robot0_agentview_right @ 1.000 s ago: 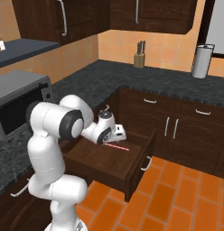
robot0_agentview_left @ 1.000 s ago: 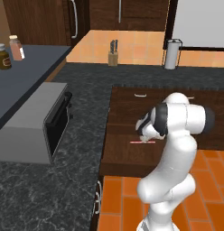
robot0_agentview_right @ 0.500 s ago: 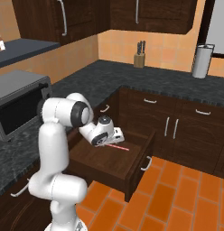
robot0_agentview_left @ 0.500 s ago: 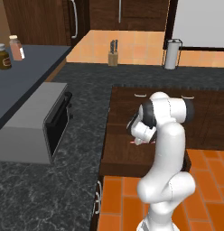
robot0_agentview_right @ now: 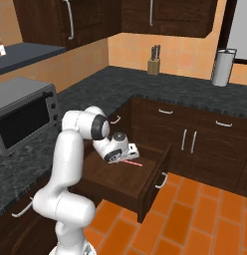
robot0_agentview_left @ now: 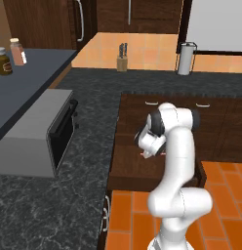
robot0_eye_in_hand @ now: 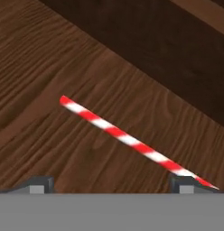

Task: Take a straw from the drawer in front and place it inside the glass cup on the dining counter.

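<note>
In the left base view, one drawer [robot0_agentview_left: 128, 163] stood pulled out of the dark cabinets, and one gripper [robot0_agentview_left: 145, 154] hung low inside it. A black speckled counter [robot0_agentview_left: 84, 146] ran along the left, carrying one grey microwave [robot0_agentview_left: 37, 134]; one knife block [robot0_agentview_left: 122, 57] and one silver canister [robot0_agentview_left: 186, 58] stood at the far wall, and two jars [robot0_agentview_left: 10, 56] sat on a dark shelf at far left. The floor [robot0_agentview_left: 225, 195] was orange tile.

In the right base view, one red-and-white straw [robot0_agentview_right: 131, 163] lay flat on the drawer's bottom, just right of the gripper [robot0_agentview_right: 118, 159] and under it. The drawer's front bore one small silver handle [robot0_agentview_right: 161, 181].

In the hand view, the single straw [robot0_eye_in_hand: 132, 140] lay slanted across the wood-grain drawer bottom [robot0_eye_in_hand: 50, 67]. The two fingertips [robot0_eye_in_hand: 39, 184] stood spread wide apart, holding nothing; the straw's near end passed just by the right tip, and I cannot tell whether it touched.
</note>
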Tool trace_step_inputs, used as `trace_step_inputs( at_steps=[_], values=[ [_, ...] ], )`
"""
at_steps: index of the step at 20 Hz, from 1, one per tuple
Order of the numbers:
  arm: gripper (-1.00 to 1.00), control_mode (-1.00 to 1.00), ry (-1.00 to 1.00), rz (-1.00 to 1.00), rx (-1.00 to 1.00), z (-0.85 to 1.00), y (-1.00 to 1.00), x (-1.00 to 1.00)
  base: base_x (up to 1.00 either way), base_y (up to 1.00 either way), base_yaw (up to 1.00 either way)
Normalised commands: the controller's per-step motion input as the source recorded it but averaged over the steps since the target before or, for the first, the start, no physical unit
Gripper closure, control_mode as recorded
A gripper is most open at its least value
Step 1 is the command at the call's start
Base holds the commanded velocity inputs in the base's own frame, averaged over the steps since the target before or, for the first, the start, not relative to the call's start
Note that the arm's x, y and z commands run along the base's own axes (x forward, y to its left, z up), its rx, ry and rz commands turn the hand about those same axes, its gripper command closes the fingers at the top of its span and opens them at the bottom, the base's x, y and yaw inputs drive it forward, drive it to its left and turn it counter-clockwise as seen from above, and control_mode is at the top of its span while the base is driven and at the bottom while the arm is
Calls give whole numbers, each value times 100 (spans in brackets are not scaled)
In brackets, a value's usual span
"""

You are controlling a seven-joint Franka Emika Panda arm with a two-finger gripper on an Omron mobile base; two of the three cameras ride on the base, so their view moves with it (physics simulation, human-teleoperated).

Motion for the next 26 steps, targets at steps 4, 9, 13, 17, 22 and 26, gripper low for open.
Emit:
trace_step_inputs(
  at_steps=[4,9,13,17,22,26],
  values=[
    [-100,-100,3,0,0,-3,0,53,0,0,0],
    [-100,-100,7,0,0,-8,0,40,0,0,0],
    [-100,-100,16,2,0,-31,0,48,0,0,0],
    [-100,-100,12,4,0,-19,1,57,0,0,0],
    [100,-100,13,3,0,-32,4,27,0,0,0],
    [100,-100,-1,0,0,-26,-9,-54,0,0,0]
  ],
)
